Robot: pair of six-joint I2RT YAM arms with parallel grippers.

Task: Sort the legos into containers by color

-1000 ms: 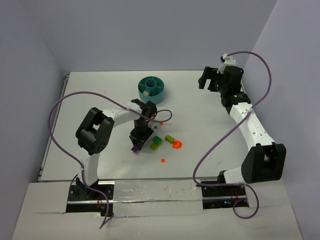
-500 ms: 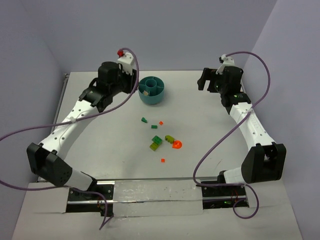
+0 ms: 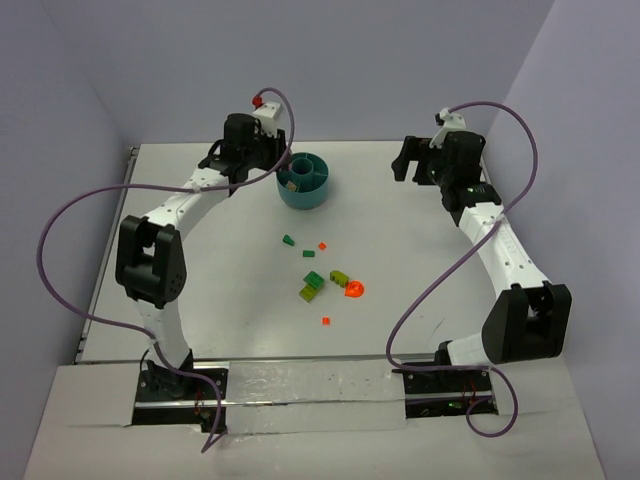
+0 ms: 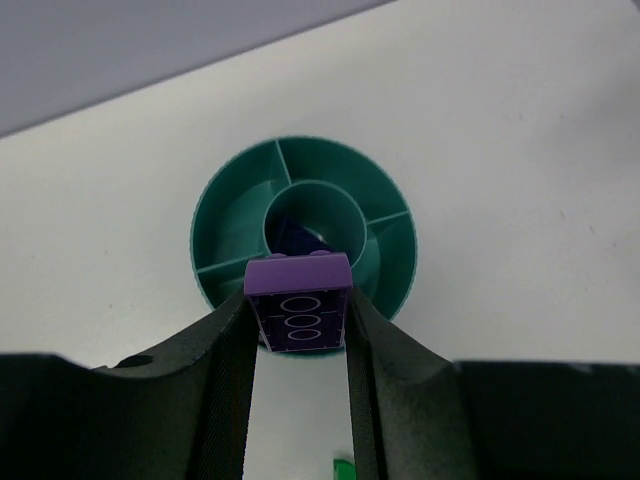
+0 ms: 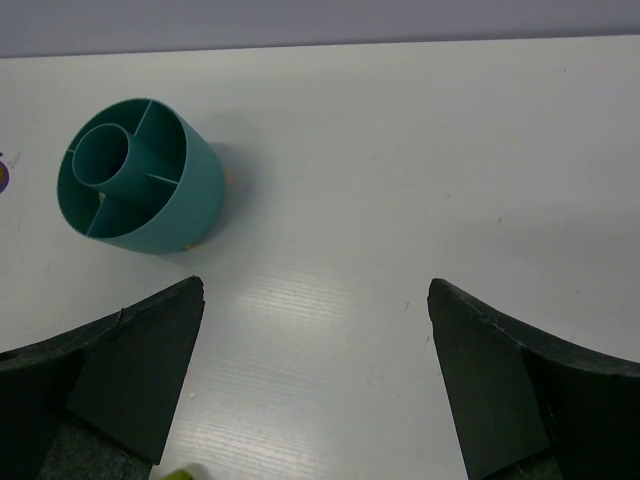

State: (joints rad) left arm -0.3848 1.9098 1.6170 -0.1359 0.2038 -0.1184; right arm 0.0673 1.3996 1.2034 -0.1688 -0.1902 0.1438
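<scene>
My left gripper [image 4: 297, 318] is shut on a purple brick [image 4: 298, 300] and holds it just in front of the teal bowl [image 4: 225, 215], above its near rim. A dark blue-purple bit [image 4: 300, 240] lies in the bowl's central hub. From above, the left gripper [image 3: 274, 167] is at the left rim of the bowl [image 3: 318, 192]. My right gripper [image 5: 315, 300] is open and empty, to the right of the bowl [image 5: 190, 200]. Loose legos lie mid-table: a dark green one [image 3: 287, 240], a green one [image 3: 314, 279], lime ones [image 3: 309, 292], and an orange-red one [image 3: 353, 290].
Two tiny orange bits [image 3: 322, 246] [image 3: 325, 320] lie among the legos. A green bit [image 4: 343, 467] shows below the left fingers. The walls stand close behind the bowl and along both sides of the white table [image 3: 200, 290]. Purple cables loop off both arms.
My left arm has swung from the lego pile at mid-table up to the bowl, carrying the purple brick. The right arm has not moved.
</scene>
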